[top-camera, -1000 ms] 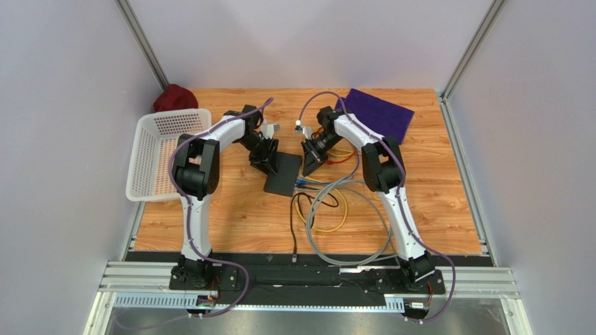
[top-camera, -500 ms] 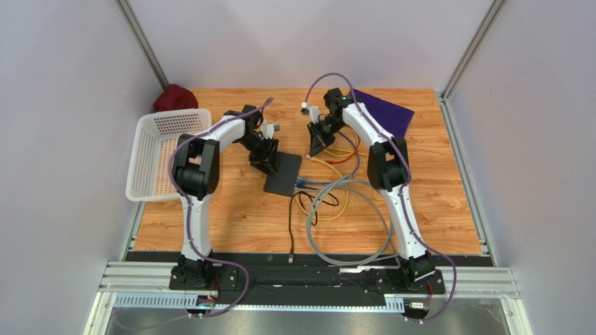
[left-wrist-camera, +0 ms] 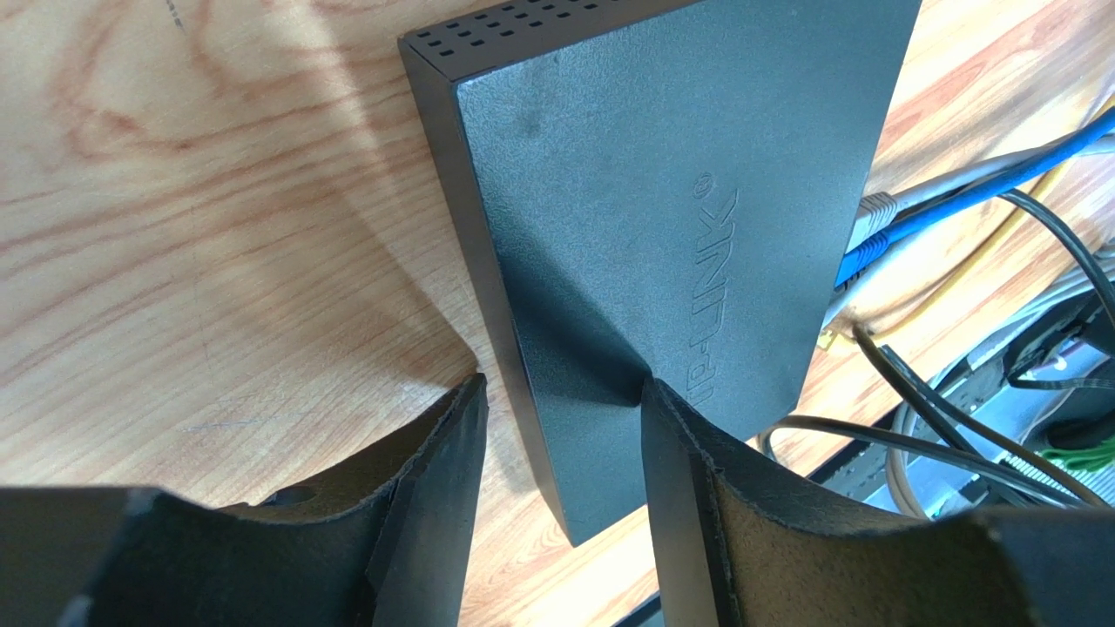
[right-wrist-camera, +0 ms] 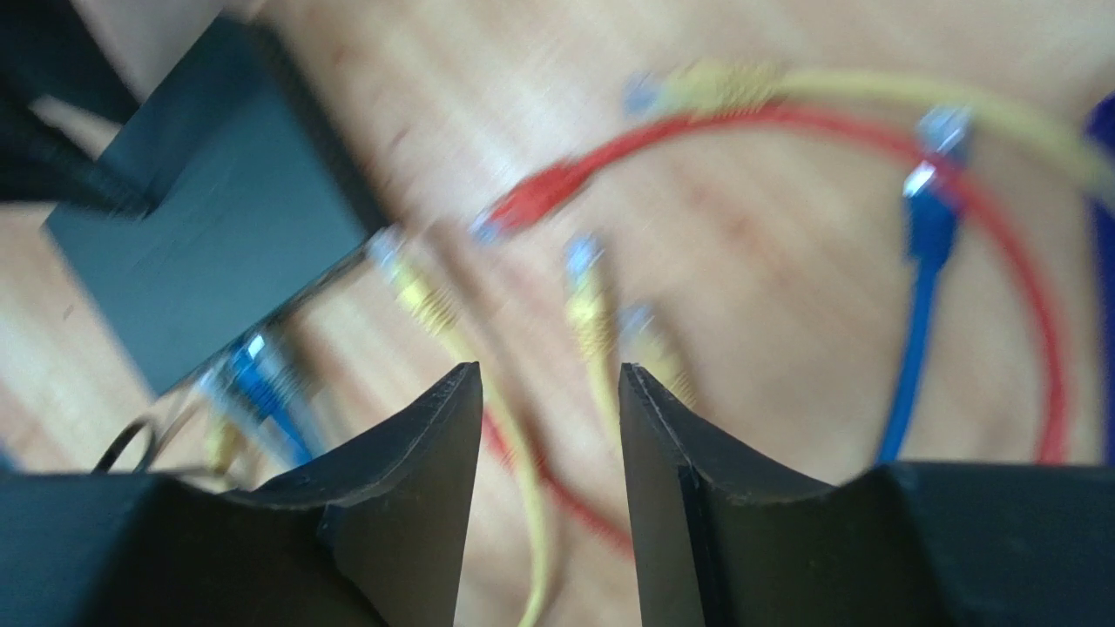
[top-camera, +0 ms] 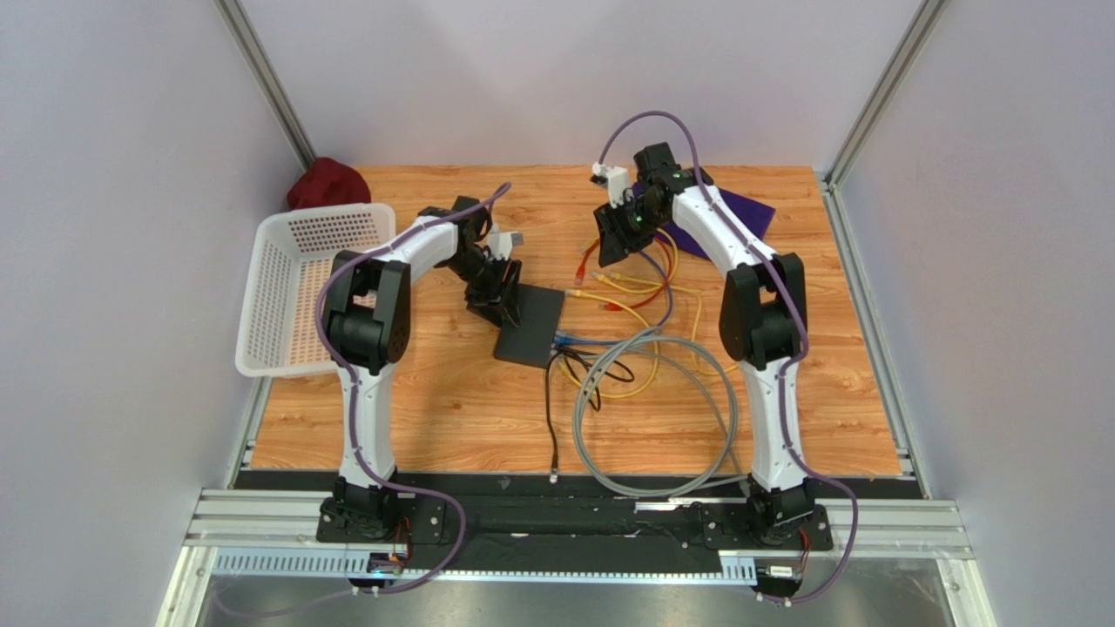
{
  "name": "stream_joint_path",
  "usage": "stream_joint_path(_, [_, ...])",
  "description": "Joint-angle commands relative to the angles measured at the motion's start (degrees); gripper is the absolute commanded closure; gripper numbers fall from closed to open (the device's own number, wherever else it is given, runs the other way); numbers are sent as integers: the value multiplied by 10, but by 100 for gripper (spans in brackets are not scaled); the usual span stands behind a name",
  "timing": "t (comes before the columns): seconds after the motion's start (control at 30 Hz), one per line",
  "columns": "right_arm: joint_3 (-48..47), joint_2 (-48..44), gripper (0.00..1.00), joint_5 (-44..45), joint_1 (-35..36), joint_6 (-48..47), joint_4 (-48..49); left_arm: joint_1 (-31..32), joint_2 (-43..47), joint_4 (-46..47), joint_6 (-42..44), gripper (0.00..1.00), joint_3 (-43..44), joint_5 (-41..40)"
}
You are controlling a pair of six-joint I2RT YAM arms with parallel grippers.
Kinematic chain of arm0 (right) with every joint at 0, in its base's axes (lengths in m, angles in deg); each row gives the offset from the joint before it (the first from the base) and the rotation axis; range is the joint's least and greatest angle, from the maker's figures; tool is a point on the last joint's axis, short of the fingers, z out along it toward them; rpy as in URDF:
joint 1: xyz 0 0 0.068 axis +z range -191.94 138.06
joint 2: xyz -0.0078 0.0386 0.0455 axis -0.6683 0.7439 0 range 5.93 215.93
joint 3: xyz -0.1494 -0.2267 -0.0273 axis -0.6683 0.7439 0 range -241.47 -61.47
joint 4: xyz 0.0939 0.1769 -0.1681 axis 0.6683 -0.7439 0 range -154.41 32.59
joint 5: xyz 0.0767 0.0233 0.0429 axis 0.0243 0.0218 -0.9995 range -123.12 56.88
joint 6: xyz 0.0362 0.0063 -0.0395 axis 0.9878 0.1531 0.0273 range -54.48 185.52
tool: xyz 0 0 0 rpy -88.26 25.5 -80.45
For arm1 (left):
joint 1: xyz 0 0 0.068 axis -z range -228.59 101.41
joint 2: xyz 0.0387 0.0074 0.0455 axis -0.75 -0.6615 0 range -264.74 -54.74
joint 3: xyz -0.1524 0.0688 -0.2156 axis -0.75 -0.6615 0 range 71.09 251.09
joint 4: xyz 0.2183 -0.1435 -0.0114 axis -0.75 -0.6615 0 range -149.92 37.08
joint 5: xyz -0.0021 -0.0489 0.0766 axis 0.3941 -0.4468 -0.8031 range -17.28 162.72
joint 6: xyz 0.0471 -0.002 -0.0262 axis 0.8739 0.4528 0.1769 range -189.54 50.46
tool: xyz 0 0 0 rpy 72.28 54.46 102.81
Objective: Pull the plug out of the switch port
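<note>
Bracketing a corner of the switch [left-wrist-camera: 654, 170], left jaws stand partly open, not clamped. Switch lies mid-counter [top-camera: 432, 405], blue plug [left-wrist-camera: 857, 255] seated in its side. Right jaws (raised over loose cables [right-wrist-camera: 589, 314]) stand part-open, empty; red plug [right-wrist-camera: 530, 196] lies free.

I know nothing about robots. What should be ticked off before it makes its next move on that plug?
1. Switch steadied: cannot tell. The left gripper straddles its edge, jaws apart.
2. Blue plug out of the switch: not ok, it sits in its port.
3. Right gripper free: ok, open and empty.
4. Right gripper at the port: not ok, it hangs over loose cables, away from the switch.
5. Way to the port clear: cannot tell, other cables crowd that side.
</note>
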Motion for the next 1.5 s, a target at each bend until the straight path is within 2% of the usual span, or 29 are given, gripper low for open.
stream_joint_path(0.0, [95,-145,55,-1,6,-25,-5,1,-4,12,19,45,2,-20])
stream_joint_path(0.03, [146,-162,57,11,6,-29,-6,1,-6,12,19,44,4,-19])
stream_joint_path(0.27, [307,-231,71,93,-16,10,1,1,-19,7,18,44,21,-9])
stream_joint_path(0.53, [339,-197,80,122,-15,23,11,3,-18,7,19,44,18,-12])
stream_joint_path(0.6, [339,-192,80,122,-17,26,6,3,-14,7,19,44,16,-13])
stream_joint_path(0.67, [341,-191,73,113,-17,35,0,3,-11,7,19,44,13,-16])
stream_joint_path(0.7, [349,-190,67,109,-17,39,-6,3,-10,7,19,44,12,-17])
stream_joint_path(0.73, [355,-195,51,109,-15,47,-8,3,-10,7,19,44,10,-17])
stream_joint_path(0.77, [363,-197,48,114,-15,49,-8,3,-9,7,19,44,10,-18])
stream_joint_path(0.9, [398,-219,55,125,-15,50,-10,3,-9,7,32,44,12,-18])
stream_joint_path(1.13, [415,-240,51,123,-11,44,-1,4,-17,6,32,43,16,-15])
stream_joint_path(1.3, [362,-211,52,120,-9,41,-2,6,-18,2,32,43,19,-15])
stream_joint_path(1.47, [295,-198,60,128,-9,38,-18,6,-11,4,36,43,12,-18])
